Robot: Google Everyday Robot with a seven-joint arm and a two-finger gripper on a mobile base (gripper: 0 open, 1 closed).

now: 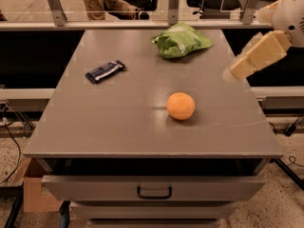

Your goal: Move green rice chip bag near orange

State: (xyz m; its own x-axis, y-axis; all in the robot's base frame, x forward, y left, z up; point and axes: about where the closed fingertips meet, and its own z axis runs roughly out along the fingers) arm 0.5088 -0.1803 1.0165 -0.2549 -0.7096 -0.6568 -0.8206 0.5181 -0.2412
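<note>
The green rice chip bag [181, 40] lies crinkled and puffy at the back edge of the grey table top [118, 122], right of centre. The orange [180, 106] sits right of centre, well in front of the bag and apart from it. My gripper [233, 73] is cream-coloured and hangs above the table's right edge. It is to the right of the bag and behind and to the right of the orange, touching neither. It holds nothing that I can see.
A small dark blue bar wrapper [105, 71] lies on the left part of the table. A drawer with a handle [154, 192] stands slightly open below the front edge. A metal rail [142, 25] runs behind the table.
</note>
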